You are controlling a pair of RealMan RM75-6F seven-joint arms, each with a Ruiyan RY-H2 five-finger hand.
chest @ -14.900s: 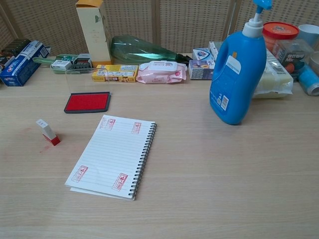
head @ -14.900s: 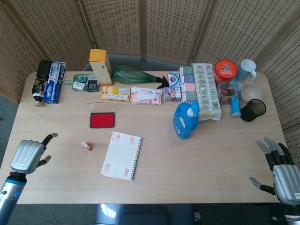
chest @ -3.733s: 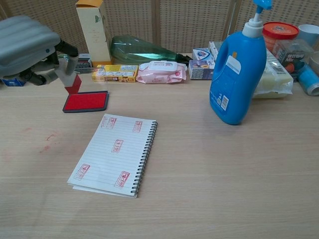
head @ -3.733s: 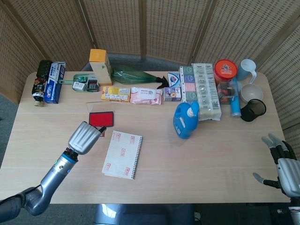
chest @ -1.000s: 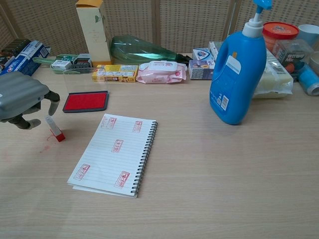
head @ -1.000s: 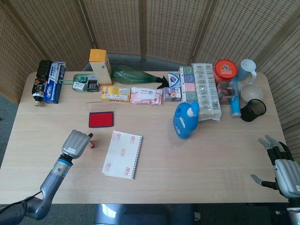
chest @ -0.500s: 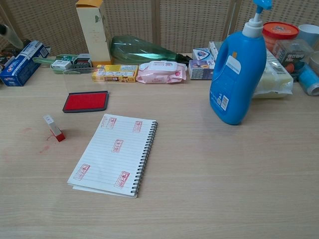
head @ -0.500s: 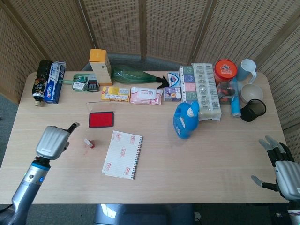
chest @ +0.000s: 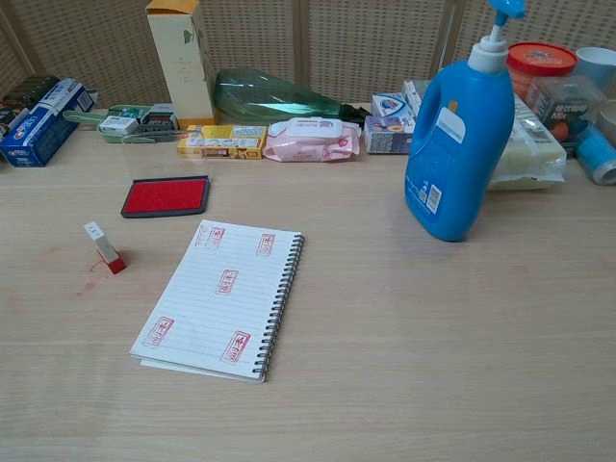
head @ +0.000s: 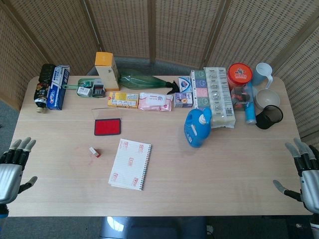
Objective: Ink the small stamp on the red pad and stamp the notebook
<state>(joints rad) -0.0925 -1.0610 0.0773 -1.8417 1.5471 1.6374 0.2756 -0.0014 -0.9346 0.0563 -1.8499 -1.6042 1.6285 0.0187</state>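
Note:
The small stamp, white with a red base, stands tilted on the table, left of the spiral notebook. The notebook lies open and bears several red imprints. Behind the stamp lies the red ink pad. My left hand is off the table's front left corner, fingers spread and holding nothing. My right hand is at the front right corner, fingers also apart and empty. Neither hand shows in the chest view.
A blue detergent bottle stands right of the notebook. Along the back edge sit boxes, a green bottle, wipes, a tissue pack, cups and a red-lidded tub. Red ink smudges mark the table near the stamp.
My left hand has drawn back from near the stamp to the front left corner and spread open. The stamp stays standing where it was let go.

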